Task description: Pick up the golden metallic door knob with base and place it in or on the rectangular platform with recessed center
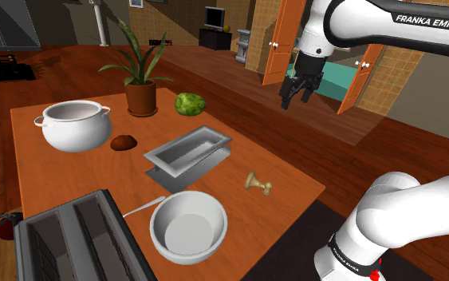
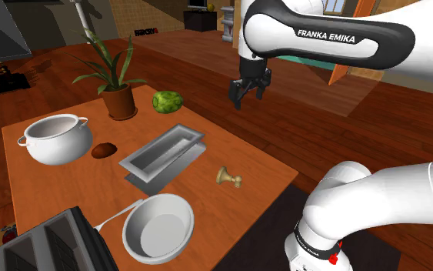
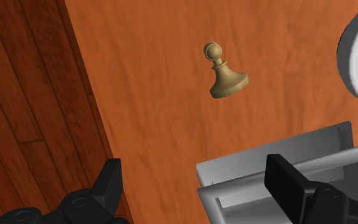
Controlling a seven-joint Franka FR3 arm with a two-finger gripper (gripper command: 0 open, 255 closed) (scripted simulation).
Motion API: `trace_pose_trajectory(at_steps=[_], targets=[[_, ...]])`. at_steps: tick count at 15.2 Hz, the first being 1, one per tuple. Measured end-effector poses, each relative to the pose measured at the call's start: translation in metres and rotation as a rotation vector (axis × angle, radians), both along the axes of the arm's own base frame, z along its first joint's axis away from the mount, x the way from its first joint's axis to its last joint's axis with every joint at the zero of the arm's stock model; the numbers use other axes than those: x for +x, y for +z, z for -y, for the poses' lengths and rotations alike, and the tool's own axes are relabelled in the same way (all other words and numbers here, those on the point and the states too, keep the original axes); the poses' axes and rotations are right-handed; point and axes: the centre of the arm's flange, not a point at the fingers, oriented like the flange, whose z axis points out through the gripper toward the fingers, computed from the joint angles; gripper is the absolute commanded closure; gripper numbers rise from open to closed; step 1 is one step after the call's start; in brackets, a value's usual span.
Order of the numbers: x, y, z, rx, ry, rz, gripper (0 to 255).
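knob (image 1: 258,184) dull gold | platform (image 1: 187,153) grey | table (image 1: 47,168) orange wood-grain | bowl (image 1: 188,226) white | gripper (image 1: 298,94) black

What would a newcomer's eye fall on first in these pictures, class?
The white Franka arm's black gripper hangs open, high over the edge of the orange table. On the table a golden door knob lies on its side near that edge, apart from the grey rectangular platform at the table's middle.
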Motion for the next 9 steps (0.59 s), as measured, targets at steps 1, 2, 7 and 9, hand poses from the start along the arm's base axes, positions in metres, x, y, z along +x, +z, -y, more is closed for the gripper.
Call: trace_pose_trajectory(at_steps=[1, 2, 7, 9], targets=[[0.000, 0.000, 0.000, 0.000, 0.000, 0.000, 0], [0.001, -0.007, -0.002, -0.002, 0.004, -0.004, 0], [0.015, -0.064, -0.021, -0.026, 0.046, -0.045, 0], [0.019, -0.089, -0.026, -0.037, 0.064, -0.063, 0]])
